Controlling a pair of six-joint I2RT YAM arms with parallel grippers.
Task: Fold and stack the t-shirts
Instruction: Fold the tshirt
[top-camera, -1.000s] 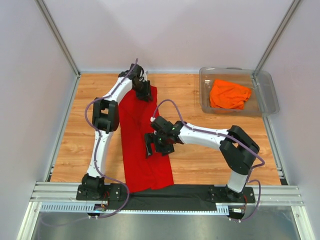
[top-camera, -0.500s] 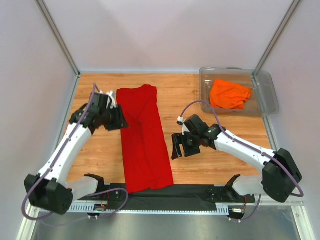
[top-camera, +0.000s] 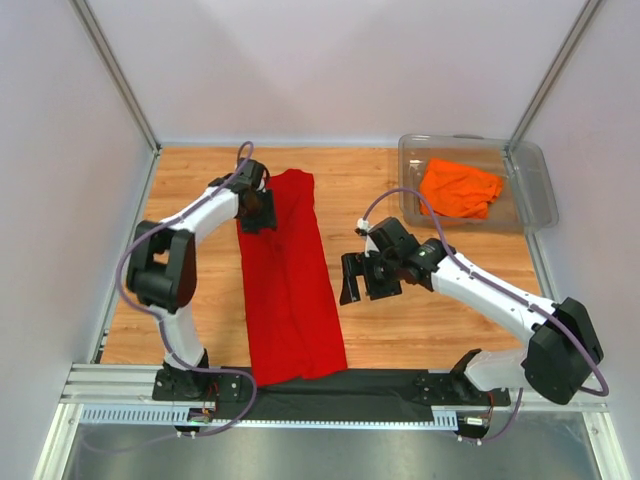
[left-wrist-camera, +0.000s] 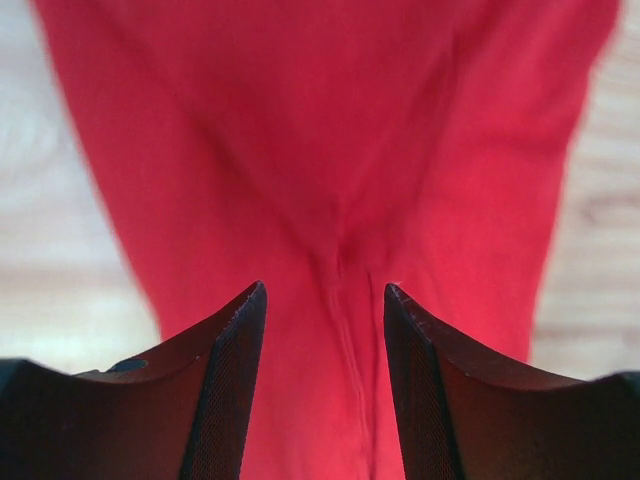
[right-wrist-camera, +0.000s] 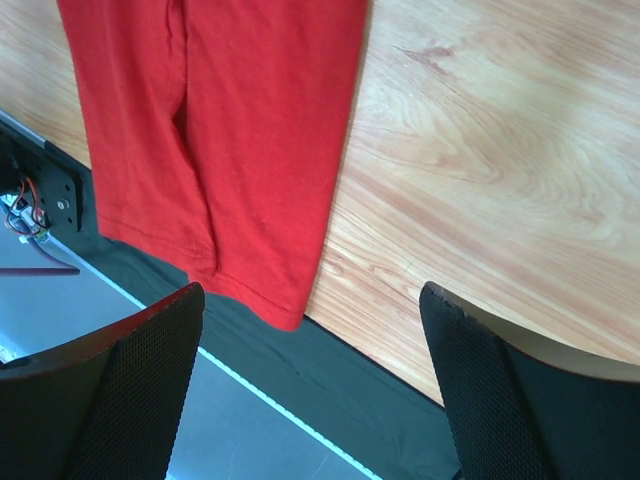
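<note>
1. Red t-shirt (top-camera: 290, 290): laid out as a long narrow strip on the desk (top-camera: 400, 330), well to the left of the clear plastic bin (top-camera: 406, 185), with its far end about level with the bin.
2. Orange t-shirt (top-camera: 458, 188): bunched up inside the bin, touched by neither arm.
3. Left gripper (left-wrist-camera: 325, 290): half-parted and empty, poised over the strip's far end around the middle of its width, with red cloth showing through the gap.
4. Right gripper (top-camera: 362, 280): spread wide and empty, over bare desk between the strip and the bin, close to the strip's bin-side edge.
5. Probably a crosswise fold next, far end over near end. Lower the left gripper at the edge away from the bin and pinch every layer at the corner, not only the top one.
6. Bring the right gripper to the matching corner on the bin side. Lift both corners together, just clear of the desk, to keep the strip from twisting.
7. Lay the carried edge flush with the near hem, and release only once it lies flat.
8. Count: two t-shirts (one red, one orange), one bin, two grippers.
</note>
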